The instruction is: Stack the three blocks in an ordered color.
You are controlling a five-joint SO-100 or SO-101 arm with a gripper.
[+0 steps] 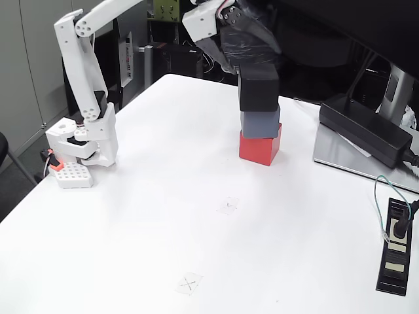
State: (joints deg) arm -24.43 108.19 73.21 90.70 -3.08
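Observation:
The three blocks stand in one stack at the table's far middle: a red block (260, 146) at the bottom, a grey block (260, 122) on it, and a black block (258, 86) on top, set slightly to the left of the grey one. My gripper (252, 59), its fingers dark grey, comes down from the upper left and meets the top of the black block. The dark fingers blend into the dark block, but they are open and do not clamp it.
The arm's white base (82, 140) is clamped at the table's left edge. A long black power adapter (363, 127) lies on a silver plate (340, 156) at the right. A black power strip (396, 245) with a green cable lies near the right edge. Two tape marks (228, 205) lie on the tabletop in front.

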